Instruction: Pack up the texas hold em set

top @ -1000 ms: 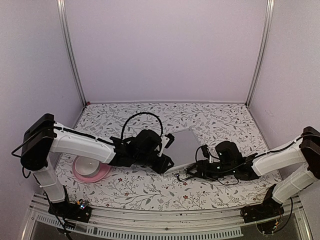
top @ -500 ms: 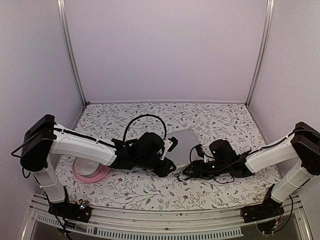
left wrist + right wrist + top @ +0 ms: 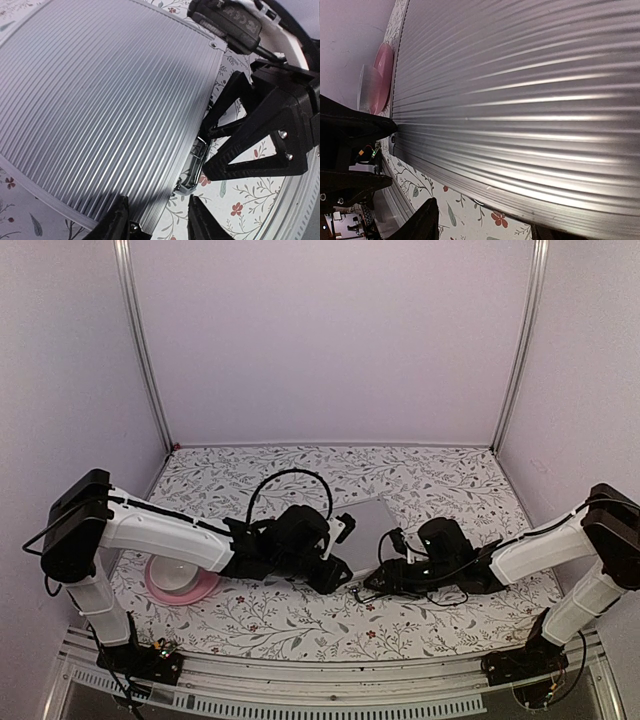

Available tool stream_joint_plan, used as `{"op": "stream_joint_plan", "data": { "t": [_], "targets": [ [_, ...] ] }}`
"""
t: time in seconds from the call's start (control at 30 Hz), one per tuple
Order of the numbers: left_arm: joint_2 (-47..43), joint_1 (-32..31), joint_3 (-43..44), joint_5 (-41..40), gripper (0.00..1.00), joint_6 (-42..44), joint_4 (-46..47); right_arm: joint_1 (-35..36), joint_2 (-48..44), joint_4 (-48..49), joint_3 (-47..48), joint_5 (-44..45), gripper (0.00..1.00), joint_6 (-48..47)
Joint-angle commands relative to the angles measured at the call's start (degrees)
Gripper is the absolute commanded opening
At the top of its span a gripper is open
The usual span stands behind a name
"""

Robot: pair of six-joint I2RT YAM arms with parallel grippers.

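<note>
The silver case lies shut and flat on the floral worktop, near its middle, between the two arms. Its lid is ribbed aluminium, with fine parallel ridges running from end to end, a smooth rim and rounded corners. A small metal latch sits on the front edge.

The left fingers are spread apart. One hangs over the lid and the other over the worktop, so they straddle the front edge, with a strip of worktop showing between the edge and that second finger. The right fingers are also parted, in a V, with their tips close to the latch; whether they touch it cannot be told.

A pink plate carrying a white bowl rests on the near side of the left arm, well apart from the case.
</note>
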Motion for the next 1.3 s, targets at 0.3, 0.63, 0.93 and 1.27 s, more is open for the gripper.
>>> {"op": "stream_joint_plan", "data": {
  "t": [0.3,0.63,0.93,1.27],
  "targets": [
    [2.6,-1.4,-1.0,1.0,0.4,-1.0,-5.4,0.3,-1.4,5.3,-1.8,-3.0,0.61,4.0],
    [2.5,-1.7,-1.2,0.8,0.4,-1.1,-5.5,0.2,-1.5,8.4,-2.8,-2.2,0.61,5.7],
    [2.5,-1.9,-1.3,0.7,0.4,-0.9,-5.5,0.3,-0.8,10.7,-2.8,-2.7,0.61,6.9],
    [2.6,-1.9,-1.3,0.8,0.4,-1.0,-5.5,0.3,-1.2,11.3,-2.6,-2.7,0.61,7.4]
  ]
}}
